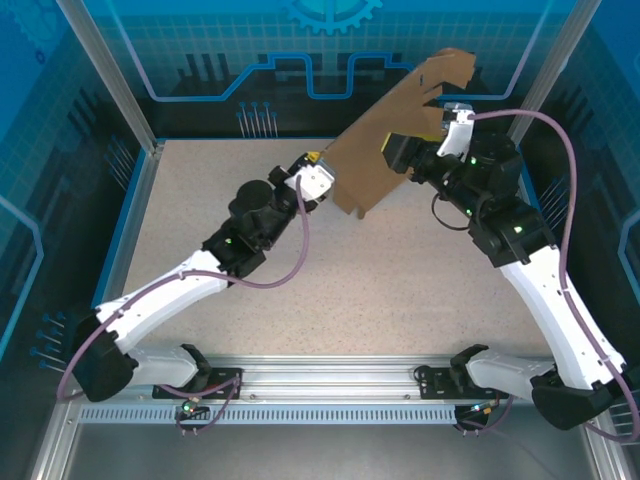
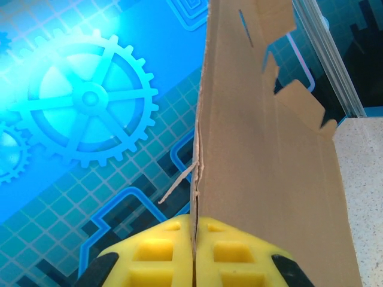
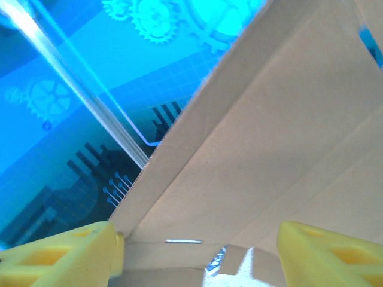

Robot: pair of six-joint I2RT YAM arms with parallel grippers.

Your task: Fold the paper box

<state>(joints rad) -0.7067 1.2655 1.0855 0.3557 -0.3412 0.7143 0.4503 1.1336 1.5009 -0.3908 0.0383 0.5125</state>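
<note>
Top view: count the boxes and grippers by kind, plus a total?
Box: 1
Grippers: 2 (left gripper shut on the box, right gripper open)
Total: 3

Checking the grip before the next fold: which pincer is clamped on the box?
The left pincer: its yellow fingers pinch the box's edge. The right pincer's fingers stand wide apart.
</note>
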